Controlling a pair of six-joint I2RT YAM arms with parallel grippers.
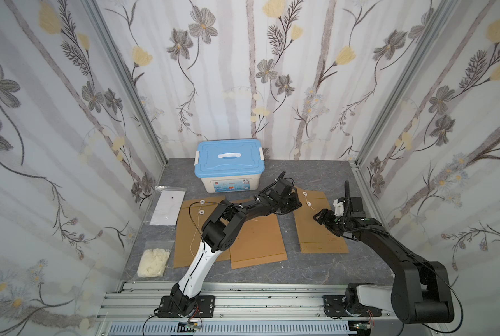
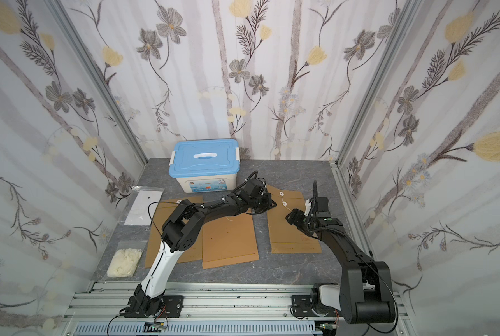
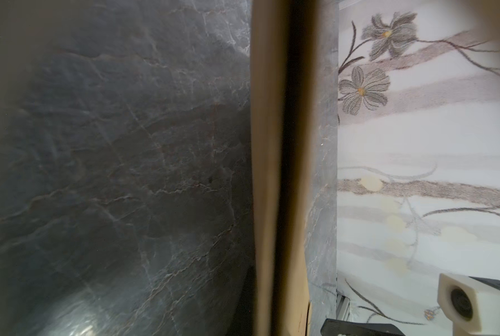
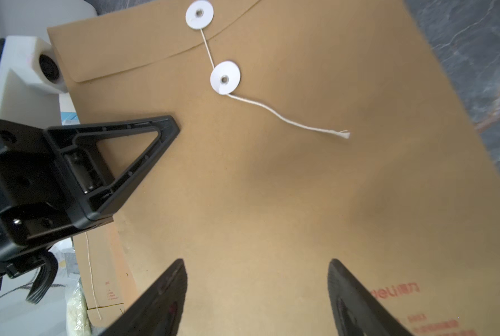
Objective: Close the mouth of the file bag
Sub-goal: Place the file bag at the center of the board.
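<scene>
Under the right end effector [image 4: 256,261]: only the flat file bag [image 4: 301,189]. Fingers apart, nothing between them.

Ahead of it: loose string [image 4: 286,119] lying on the bag, then two white discs [image 4: 224,78], all low.

Toward the left-arm side, blocked: left end effector [image 4: 167,131], closed, at the bag's edge, its arm stretched across two more envelopes [image 1: 257,241].

Beyond the left end effector: tall blue-lidded box [image 1: 229,165] near the back wall.

On the far side of the right end effector from that: a narrow strip of bare table [image 4: 475,43], then the side wall.

Behind both: open table back to the rail.
</scene>
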